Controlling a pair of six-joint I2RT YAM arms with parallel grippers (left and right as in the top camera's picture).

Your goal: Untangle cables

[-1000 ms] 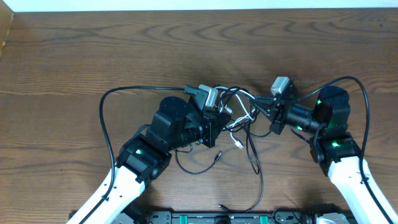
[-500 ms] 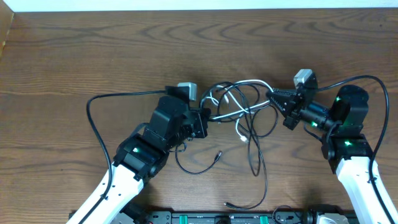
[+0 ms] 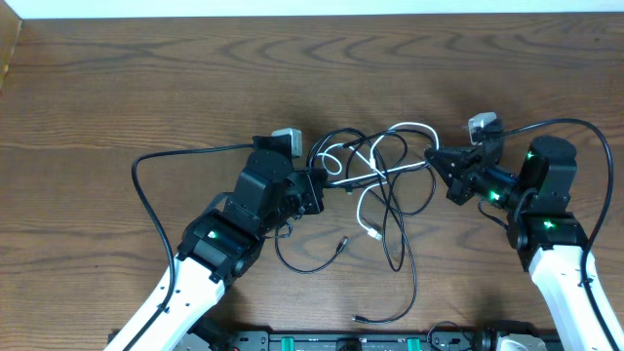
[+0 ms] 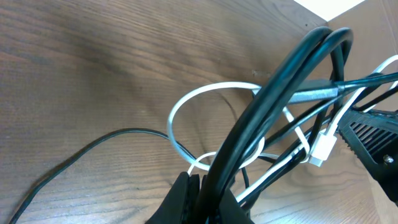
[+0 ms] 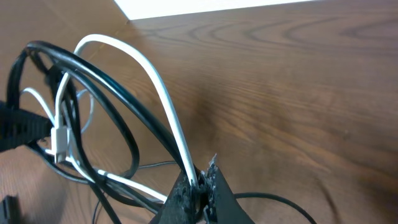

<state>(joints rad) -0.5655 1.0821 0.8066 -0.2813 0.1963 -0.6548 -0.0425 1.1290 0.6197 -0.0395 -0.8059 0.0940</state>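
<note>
Gripping the tangle from both sides, my left gripper [image 3: 320,185] is clamped on 2 black strands and my right gripper [image 3: 437,156] pinches the white cord [image 5: 168,112] plus 1 black one. The cables [image 3: 380,171] are strung between them over the table [image 3: 117,78]. I judge a slow, level spread best, watching the crossings near my left jaws so nothing cinches tight.

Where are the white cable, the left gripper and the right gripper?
white cable [image 4: 186,99]: left wrist view, upper-left arc of its loop.
left gripper [image 3: 322,185]: overhead view, between fingertips shut on black cables [image 4: 261,106].
right gripper [image 5: 200,177]: right wrist view, between fingertips shut on white cable.
</note>
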